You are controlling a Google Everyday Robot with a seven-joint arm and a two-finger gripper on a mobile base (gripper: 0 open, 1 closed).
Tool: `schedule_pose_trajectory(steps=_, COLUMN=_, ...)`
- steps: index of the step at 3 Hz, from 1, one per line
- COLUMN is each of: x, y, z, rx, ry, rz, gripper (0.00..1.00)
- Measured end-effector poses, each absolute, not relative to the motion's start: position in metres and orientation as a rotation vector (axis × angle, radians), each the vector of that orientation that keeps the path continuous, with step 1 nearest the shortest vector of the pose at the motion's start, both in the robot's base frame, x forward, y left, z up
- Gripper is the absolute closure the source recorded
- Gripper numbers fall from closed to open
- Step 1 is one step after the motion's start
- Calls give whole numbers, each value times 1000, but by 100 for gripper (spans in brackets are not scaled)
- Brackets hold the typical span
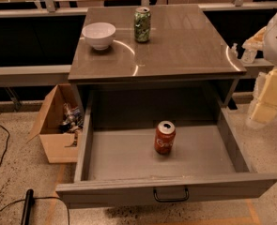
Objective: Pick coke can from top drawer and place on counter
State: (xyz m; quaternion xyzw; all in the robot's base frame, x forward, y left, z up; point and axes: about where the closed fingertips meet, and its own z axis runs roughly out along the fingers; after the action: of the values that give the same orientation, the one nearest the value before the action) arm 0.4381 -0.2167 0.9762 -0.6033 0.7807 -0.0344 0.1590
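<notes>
The coke can (165, 137), red with white script and a silver top, stands upright near the middle of the open top drawer (128, 158). The drawer is pulled fully out, with a plain grey floor and a dark handle (171, 194) on its front. The counter (185, 46) is the glossy grey-brown top above it. My gripper (261, 110), cream-coloured, hangs at the right edge of the view, outside the drawer's right wall. It is to the right of the can and somewhat above it, and touches nothing.
A white bowl (99, 34) and a green patterned can (142, 25) stand on the counter's back left. An open cardboard box (58, 125) with clutter sits on the floor left of the cabinet. A black cable (2, 144) lies on the floor at far left.
</notes>
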Motion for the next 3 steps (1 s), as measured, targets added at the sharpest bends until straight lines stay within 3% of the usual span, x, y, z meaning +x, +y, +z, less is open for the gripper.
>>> schedule_pose_trajectory(steps=2, x=439, y=-215, z=975, rx=-1719, ry=2220, rz=-84, gripper=0)
schedule_pose_trajectory(steps=3, x=447, y=-205, z=959, rx=-1675, ry=2170, rz=16, gripper=0)
